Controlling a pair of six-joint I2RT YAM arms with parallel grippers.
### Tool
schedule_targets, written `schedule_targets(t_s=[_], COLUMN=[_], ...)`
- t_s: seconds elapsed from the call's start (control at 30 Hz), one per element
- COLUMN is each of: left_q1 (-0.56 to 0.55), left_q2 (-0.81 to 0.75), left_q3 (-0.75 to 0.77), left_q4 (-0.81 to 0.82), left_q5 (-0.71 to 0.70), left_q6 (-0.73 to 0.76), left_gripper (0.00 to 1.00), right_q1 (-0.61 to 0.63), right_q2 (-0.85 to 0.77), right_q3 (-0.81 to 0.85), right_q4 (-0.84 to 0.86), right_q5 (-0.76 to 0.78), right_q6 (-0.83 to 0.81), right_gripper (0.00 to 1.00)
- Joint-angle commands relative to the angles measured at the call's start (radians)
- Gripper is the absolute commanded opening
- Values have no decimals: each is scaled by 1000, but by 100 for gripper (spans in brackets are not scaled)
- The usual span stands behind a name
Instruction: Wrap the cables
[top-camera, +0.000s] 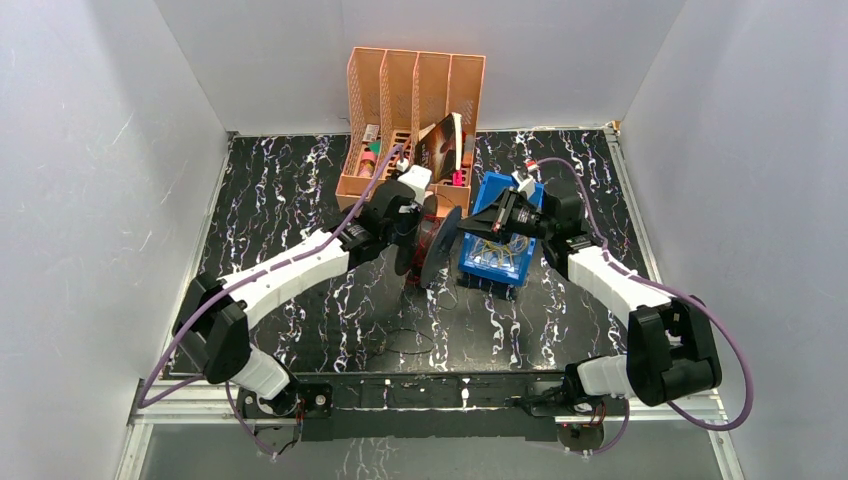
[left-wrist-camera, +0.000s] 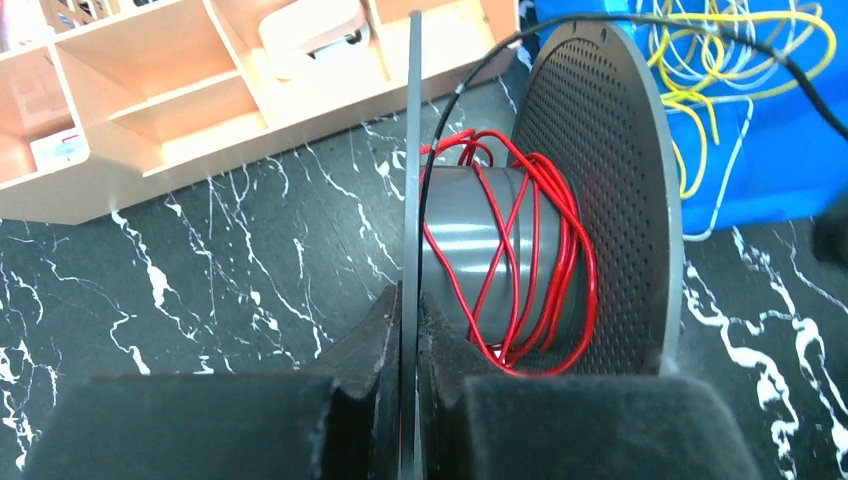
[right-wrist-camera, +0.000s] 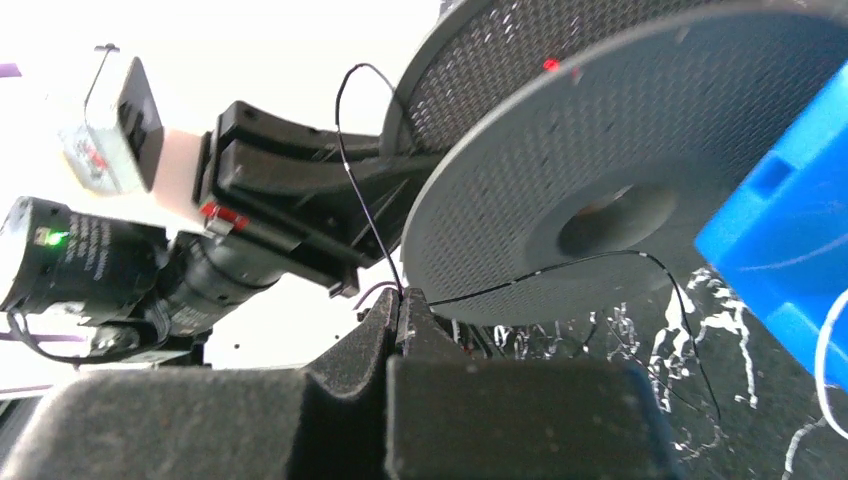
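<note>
Cables: red cable (left-wrist-camera: 570, 250) wound loose round spool (left-wrist-camera: 600, 180) core; black cable (right-wrist-camera: 520, 280) crosses spool disc; yellow cables (left-wrist-camera: 692, 96) tangled in blue bin (left-wrist-camera: 780, 160).
Blue bin: on counter (top-camera: 290, 190), just R of spool.
Organizer (top-camera: 415, 95): peach, behind spool, small items in slots.
L gripper (left-wrist-camera: 408, 310): clenched on spool's near disc rim.
R gripper (right-wrist-camera: 402, 305): pinching black cable, btwn bin & spool.
</note>
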Motion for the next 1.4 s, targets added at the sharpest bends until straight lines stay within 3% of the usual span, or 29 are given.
schedule_targets(t_s=[0.0,0.27,0.57,0.73,1.37], left_q1=[1,2,1,1,2], left_q2=[-103,-222,-346,-413,-545], left_q3=[30,-4,-25,-18,65], left_q4=[-79,-172,-213,-225,-278], left_q5=[98,162,250,310,371], left_q6=[37,75,73,63,-20], left_gripper=[0,0,0,0,0], right_q1=[-10,-10,-9,-2,40], right_q2=[-59,-148,-253,-296,-356], right_q3=[137,231,169,112,-75], right_q4=[-256,-526,-523,-478,-316], right_q5=[87,314,380,369,270], right_q6=[-255,-566,-681,-688,-616], right_gripper=[0,0,0,10,30])
